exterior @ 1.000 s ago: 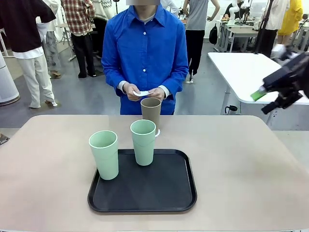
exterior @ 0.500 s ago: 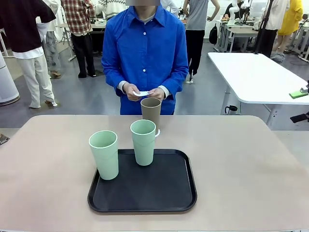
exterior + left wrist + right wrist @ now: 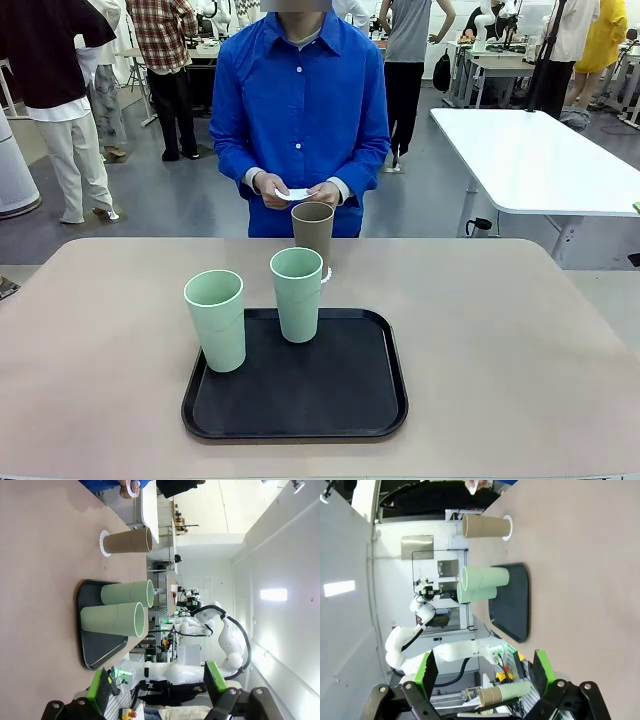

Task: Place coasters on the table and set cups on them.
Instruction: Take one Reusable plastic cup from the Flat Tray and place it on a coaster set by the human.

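While far from cups point(image 3: 487, 577), right claw point(image 3: 485, 672).

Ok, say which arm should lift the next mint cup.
Left, probably: the nearer mint cup stands at the tray's left edge, on that arm's side; left fingers and right fingers are open, empty.

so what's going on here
A person at the far side holds white paper, likely more coasters, in both hands. The brown cup already stands on one coaster on the table; the two green cups wait on the black tray. The left gripper and right gripper hold nothing, jaws open.
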`<action>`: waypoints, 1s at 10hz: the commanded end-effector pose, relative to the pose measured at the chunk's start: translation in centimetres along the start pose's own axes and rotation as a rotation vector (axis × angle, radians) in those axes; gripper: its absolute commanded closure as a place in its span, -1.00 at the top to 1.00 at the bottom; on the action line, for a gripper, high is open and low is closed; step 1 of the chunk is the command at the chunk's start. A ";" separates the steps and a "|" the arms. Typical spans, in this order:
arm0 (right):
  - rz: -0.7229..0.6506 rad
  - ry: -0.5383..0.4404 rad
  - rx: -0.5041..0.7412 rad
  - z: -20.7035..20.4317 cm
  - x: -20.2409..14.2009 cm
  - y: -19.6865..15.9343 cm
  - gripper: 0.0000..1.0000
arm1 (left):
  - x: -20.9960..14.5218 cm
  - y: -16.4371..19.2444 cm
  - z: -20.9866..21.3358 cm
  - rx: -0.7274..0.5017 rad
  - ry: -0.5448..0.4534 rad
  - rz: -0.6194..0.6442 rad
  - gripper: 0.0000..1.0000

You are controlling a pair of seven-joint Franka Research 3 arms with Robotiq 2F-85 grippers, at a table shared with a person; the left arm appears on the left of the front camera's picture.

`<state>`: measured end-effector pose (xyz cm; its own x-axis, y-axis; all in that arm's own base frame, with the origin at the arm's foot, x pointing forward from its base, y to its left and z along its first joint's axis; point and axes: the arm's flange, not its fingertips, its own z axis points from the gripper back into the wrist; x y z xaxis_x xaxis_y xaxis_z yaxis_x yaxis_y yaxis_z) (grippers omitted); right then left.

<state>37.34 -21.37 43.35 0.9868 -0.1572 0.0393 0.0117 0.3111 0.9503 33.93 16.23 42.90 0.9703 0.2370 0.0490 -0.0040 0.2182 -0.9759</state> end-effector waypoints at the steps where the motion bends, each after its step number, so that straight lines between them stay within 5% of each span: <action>1: 0.026 0.037 0.025 0.4 0.6 -0.9 1.00 | 0.0 -0.1 0.2 -0.016 -0.007 -0.017 1.00; 10: -0.013 0.039 0.016 -0.3 1.0 -1.7 1.00 | 0.0 -0.1 0.2 -0.016 -0.007 -0.017 1.00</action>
<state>38.70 -22.14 41.52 0.9918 -0.1274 0.0115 0.0276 0.3012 0.9532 33.93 16.23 42.90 0.9703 0.2369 0.0491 -0.0039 0.2182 -0.9759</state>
